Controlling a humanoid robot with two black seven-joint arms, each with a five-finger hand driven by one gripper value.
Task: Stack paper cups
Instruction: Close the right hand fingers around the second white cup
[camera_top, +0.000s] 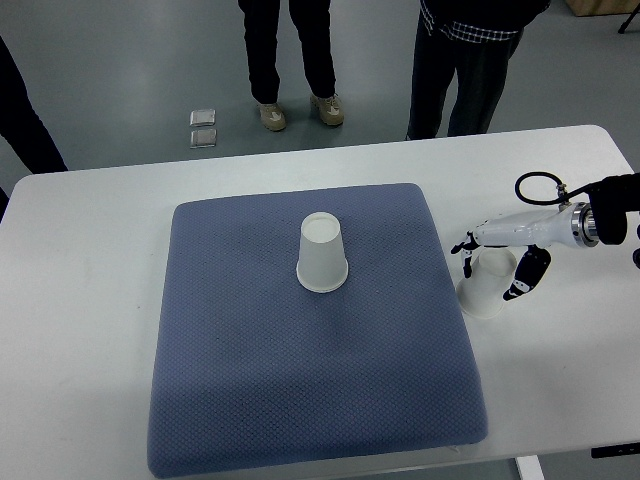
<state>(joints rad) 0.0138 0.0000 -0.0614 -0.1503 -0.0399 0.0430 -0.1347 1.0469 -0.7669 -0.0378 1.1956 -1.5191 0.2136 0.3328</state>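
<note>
Right now the top view, the only one, shows the right hand (497, 262) reaching in from the right edge over the white table (90, 300), its fingers (528, 275) spread around an upside-down paper cup (485, 288). That cup sits beneath the palm, mouth down on the bare tabletop, just off the edge of the blue mat (300, 370). The hand has fingers on either side of the cup, though whether it is gripping it, firmly or loosely, or not at all, I cannot tell.

Well away from the hand, toward the left and a little farther from the robot, a second paper cup (322, 254) stands inverted near the middle of the mat. That is most likely the stacking target.

No left arm appears. Beyond the table, people's legs (290, 60) stand on the floor.

Risks, as I judge them: thin paper walls may crumple under too tight a squeeze, or the cup may slip out during the lift. Coming down off-centre could tip the mat cup, since the soft mat gives it an unsteady base.
</note>
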